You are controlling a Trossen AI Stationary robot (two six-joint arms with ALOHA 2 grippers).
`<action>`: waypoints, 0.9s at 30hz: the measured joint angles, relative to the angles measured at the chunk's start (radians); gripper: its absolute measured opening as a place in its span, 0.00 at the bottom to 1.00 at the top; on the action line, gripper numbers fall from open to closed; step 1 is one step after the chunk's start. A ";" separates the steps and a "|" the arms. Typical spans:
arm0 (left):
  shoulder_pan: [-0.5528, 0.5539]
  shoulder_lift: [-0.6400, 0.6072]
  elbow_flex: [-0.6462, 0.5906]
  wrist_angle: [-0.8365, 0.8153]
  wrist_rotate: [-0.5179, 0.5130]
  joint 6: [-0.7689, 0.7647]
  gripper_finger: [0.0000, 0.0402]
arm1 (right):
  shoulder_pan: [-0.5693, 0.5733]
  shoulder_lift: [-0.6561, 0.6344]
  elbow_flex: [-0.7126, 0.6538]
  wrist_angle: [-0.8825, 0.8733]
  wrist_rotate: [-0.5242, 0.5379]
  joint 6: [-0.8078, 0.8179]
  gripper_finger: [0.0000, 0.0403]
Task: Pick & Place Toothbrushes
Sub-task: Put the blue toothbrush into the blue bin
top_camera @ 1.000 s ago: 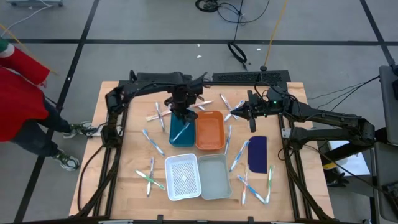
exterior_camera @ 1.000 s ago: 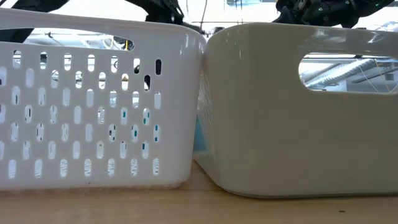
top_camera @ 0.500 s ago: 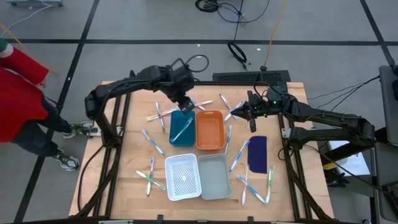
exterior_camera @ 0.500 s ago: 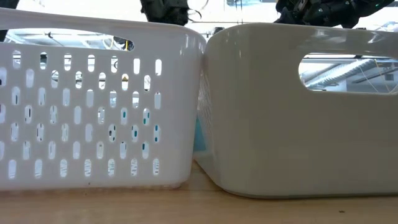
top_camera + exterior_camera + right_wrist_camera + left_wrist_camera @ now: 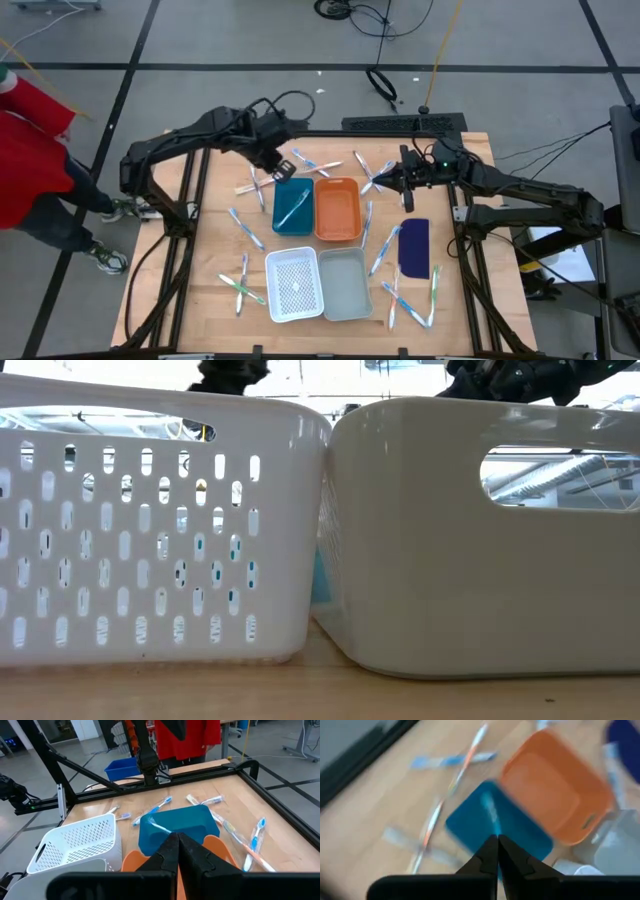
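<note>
I read no labels; left gripper (image 5: pixel 281 166) pinched together, empty, beside blue tray (image 5: pixel 291 210); right gripper (image 5: pixel 385 181) likewise together.

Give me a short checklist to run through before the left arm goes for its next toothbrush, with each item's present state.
1. Left tool empty: ok, its fingers are shut on nothing, seen in the left wrist view.
2. Left tool clear of the blue tray: ok, it sits off the tray's far left corner.
3. A toothbrush already lies in the blue tray: ok, one whitish brush lies in it.
4. Loose toothbrushes near the left tool: ok, a crossed pair lies beside the blue tray.
5. Right tool out of the way: ok, shut, beyond the orange tray.
6. White slotted basket contents: cannot tell.
</note>
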 joint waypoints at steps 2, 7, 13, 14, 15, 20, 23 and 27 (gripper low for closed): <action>-0.018 -0.003 0.000 -0.090 -0.045 -0.103 0.01 | 0.000 -0.007 0.000 0.001 0.000 0.000 0.00; -0.065 -0.005 -0.014 -0.163 -0.071 -0.279 0.01 | 0.000 -0.014 0.000 0.000 0.000 0.000 0.00; -0.101 -0.116 -0.225 -0.158 -0.037 -0.452 0.00 | 0.000 -0.014 0.000 -0.009 0.000 -0.004 0.00; -0.111 -0.147 -0.273 -0.143 -0.036 -0.488 0.00 | 0.000 -0.014 0.000 -0.013 0.000 -0.005 0.00; -0.123 -0.180 -0.319 -0.107 -0.036 -0.527 0.00 | 0.000 -0.014 0.000 -0.013 0.000 -0.007 0.00; -0.166 -0.344 -0.554 0.101 -0.006 -0.764 0.00 | 0.000 -0.014 0.000 -0.014 0.000 -0.007 0.00; -0.194 -0.403 -0.676 0.205 0.030 -0.888 0.00 | 0.000 -0.014 0.000 -0.014 0.000 -0.007 0.00; -0.224 -0.425 -0.813 0.307 0.040 -1.006 0.01 | 0.000 -0.013 0.000 -0.014 0.000 0.000 0.00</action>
